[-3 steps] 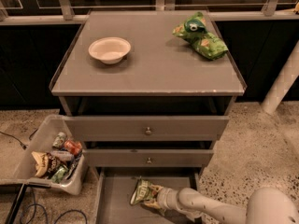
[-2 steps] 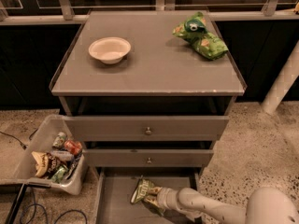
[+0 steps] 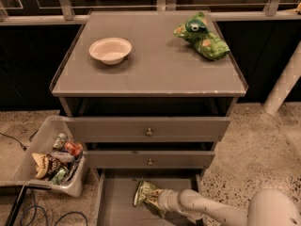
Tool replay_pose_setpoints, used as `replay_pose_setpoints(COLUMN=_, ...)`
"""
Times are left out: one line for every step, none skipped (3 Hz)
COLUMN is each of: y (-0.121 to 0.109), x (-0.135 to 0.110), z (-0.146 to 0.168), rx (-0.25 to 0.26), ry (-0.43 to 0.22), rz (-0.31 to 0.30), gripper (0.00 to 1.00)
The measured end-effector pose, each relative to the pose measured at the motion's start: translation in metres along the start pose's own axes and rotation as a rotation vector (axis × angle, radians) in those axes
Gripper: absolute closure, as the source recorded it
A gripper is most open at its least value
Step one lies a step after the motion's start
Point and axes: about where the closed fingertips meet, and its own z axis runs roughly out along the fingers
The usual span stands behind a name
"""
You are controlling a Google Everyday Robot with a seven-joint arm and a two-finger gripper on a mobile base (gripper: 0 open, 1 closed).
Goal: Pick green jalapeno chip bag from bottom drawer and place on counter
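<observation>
Camera view: green jalapeno chip bag (image 3: 145,192) against pincer (image 3: 156,198) tip, bottom drawer (image 3: 117,206); grip unclear.

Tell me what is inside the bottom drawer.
The bottom drawer holds the green jalapeno chip bag, with the gripper at it. The arm hides the floor beneath.

The gripper (image 3: 154,199) in the bottom drawer (image 3: 117,207) is hiding part of the green jalapeno chip bag (image 3: 143,191); the drawer's front is being cropped.
</observation>
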Motion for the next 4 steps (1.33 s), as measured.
replay_pose_setpoints(y=0.0, x=0.0, z=0.0, rx=0.0, ry=0.0, rz=0.0, gripper=1.0)
replay_pose_setpoints(y=0.004, x=-0.003, z=-0.008, rx=-0.023, ry=-0.014, rz=0.013, gripper=1.0)
replay_pose_setpoints(y=0.006, x=-0.024, z=-0.044, rx=-0.029, ry=-0.065, rz=0.005, gripper=1.0)
replay_pose_setpoints(y=0.008, x=-0.047, z=-0.104, rx=0.003, ry=-0.122, rz=-0.015, gripper=1.0)
